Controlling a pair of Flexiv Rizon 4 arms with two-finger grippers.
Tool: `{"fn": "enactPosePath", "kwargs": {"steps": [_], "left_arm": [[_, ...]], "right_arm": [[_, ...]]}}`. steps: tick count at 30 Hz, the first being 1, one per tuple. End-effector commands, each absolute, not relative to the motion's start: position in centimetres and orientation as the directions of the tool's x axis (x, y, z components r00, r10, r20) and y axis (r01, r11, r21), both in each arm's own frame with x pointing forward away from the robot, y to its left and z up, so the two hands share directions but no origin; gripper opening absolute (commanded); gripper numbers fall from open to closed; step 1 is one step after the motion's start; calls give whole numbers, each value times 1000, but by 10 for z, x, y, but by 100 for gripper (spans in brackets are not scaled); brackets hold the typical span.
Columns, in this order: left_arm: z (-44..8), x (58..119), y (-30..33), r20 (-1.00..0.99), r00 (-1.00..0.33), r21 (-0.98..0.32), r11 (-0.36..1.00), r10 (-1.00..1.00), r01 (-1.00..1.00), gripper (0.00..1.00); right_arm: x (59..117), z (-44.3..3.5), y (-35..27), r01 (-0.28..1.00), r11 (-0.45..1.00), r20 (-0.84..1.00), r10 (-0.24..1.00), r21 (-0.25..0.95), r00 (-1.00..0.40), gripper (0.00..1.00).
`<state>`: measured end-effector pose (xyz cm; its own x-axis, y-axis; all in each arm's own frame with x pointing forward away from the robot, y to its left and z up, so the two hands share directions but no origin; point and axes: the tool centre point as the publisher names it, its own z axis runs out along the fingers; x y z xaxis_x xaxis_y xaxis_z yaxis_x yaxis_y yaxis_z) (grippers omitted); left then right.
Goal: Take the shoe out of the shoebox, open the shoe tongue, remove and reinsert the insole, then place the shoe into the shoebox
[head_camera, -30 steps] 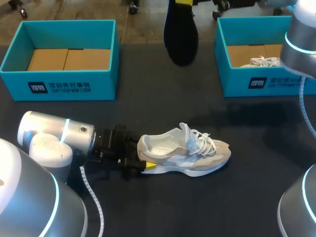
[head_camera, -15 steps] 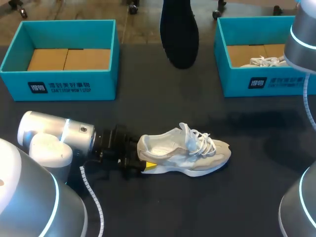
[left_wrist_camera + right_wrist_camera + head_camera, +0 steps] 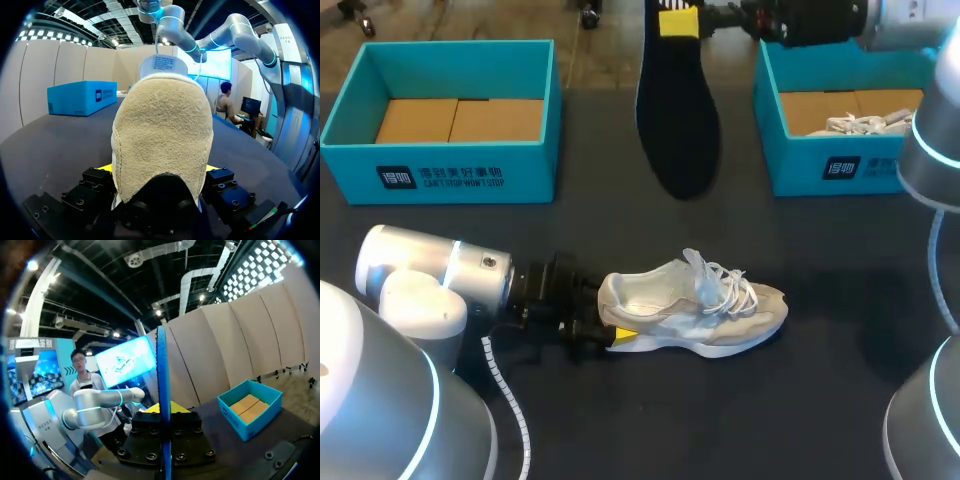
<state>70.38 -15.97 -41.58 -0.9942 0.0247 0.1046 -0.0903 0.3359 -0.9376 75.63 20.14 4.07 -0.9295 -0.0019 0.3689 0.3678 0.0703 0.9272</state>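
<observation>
1. Left box (image 3: 440,180), upper left of the frame: open, with the cardboard floor showing.
2. Left end effector (image 3: 610,325), lower left of centre: clamped on the shoe's heel. The wrist view shows a yellow tip on each side of the heel.
3. Shoe (image 3: 700,315), centre of the frame: sitting on its sole on the table (image 3: 770,420), toe to the right, laces loose, opening facing up.
4. Insole (image 3: 678,120), top centre: hanging toe-down and well apart from the shoe. Right end effector (image 3: 680,20) is pinched narrow on its heel end.
5. Handling estimate: the insole is thin, light and floppy, so keep the pinch at the heel end and feed it in toe first. The shoe is light with a soft upper; the heel looks like the stiffest spot to hold.
6. Right box (image 3: 840,165), upper right: holds another shoe (image 3: 860,123).
</observation>
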Motion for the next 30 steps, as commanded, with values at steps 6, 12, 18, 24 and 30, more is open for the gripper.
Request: {"fn": "enactPosePath", "kwargs": {"steps": [6, 12, 18, 24, 30], "left_arm": [[-416, 704, -161, 105, -994, -936, 339, 26, -90, 0], [-416, 704, -161, 105, -994, -936, 339, 26, -90, 0], [-416, 704, -161, 105, -994, -936, 339, 26, -90, 0], [-416, 704, -161, 105, -994, -936, 339, 26, -90, 0], [-416, 704, -161, 105, -994, -936, 339, 26, -90, 0]], "right_arm": [[747, 43, 193, 370, 76, 363, 93, 926, -927, 0], [747, 43, 193, 370, 76, 363, 93, 926, -927, 0], [751, 39, 180, 486, 94, 483, 59, 869, -874, 0], [746, 32, 164, 556, 119, 549, 89, 822, -831, 0], [723, 22, 160, 605, 109, 596, 104, 789, -796, 0]]}}
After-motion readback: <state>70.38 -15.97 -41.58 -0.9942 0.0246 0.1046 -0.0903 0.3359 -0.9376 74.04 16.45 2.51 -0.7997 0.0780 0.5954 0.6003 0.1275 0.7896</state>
